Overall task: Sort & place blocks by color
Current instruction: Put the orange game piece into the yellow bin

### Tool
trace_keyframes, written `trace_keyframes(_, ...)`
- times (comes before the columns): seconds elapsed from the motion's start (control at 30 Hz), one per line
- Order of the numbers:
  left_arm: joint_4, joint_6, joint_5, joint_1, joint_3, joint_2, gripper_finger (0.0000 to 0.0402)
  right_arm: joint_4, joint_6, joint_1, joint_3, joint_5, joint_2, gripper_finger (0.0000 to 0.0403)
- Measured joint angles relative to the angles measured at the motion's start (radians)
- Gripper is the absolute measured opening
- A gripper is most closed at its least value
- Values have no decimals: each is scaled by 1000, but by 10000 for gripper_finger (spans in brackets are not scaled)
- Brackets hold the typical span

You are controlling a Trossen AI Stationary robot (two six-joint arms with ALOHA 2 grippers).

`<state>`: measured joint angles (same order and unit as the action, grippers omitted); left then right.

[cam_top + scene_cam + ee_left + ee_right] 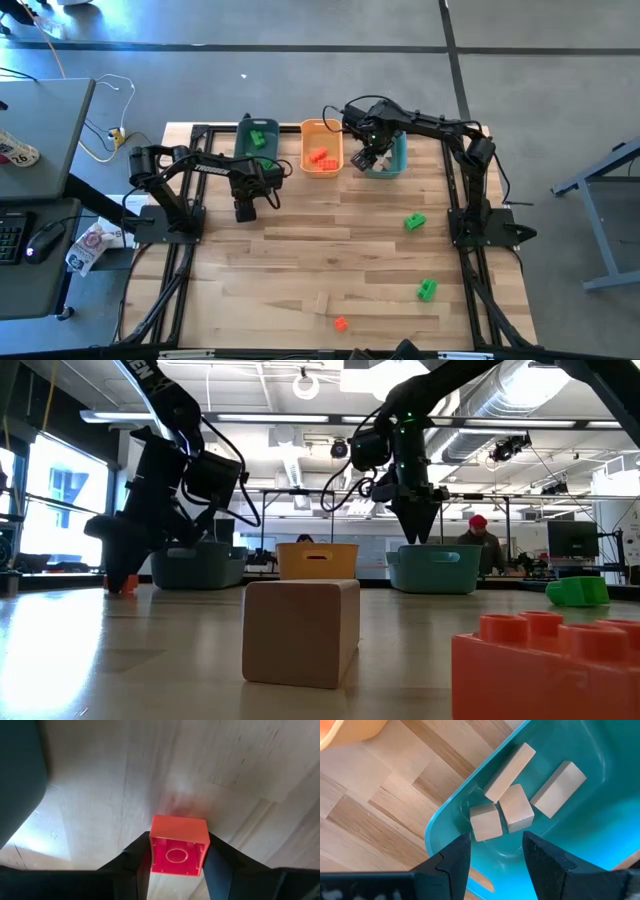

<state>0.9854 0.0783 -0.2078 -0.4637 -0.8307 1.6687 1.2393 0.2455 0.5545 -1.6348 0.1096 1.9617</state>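
The pale wooden desk (300, 250) stands on a grey floor, with three plastic bins in a row along its far edge: a teal bin (257, 139) on the left holding green blocks, an orange bin (322, 148) in the middle holding red-orange blocks, and a second teal bin (390, 160) on the right. The left gripper (175, 865) is down at the desk surface in front of the left bin, its fingers closed on a small red-orange hollow block (177, 845); from above that block is hidden beneath the gripper. The right gripper (495, 852) hangs over the right teal bin, fingers parted and empty, above four tan wooden blocks (512, 795) lying inside. Loose on the desk are two green blocks (415, 222) toward the right side, one red-orange studded block (341, 323) near the front edge, and a tan wooden block (300, 632), barely discernible against the desk from above.
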Motion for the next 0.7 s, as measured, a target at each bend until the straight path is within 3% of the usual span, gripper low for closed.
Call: trace_keyframes(0.7,38,-69,-1,32,-18,-206,117,20,23,-24,0,-2,0,165)
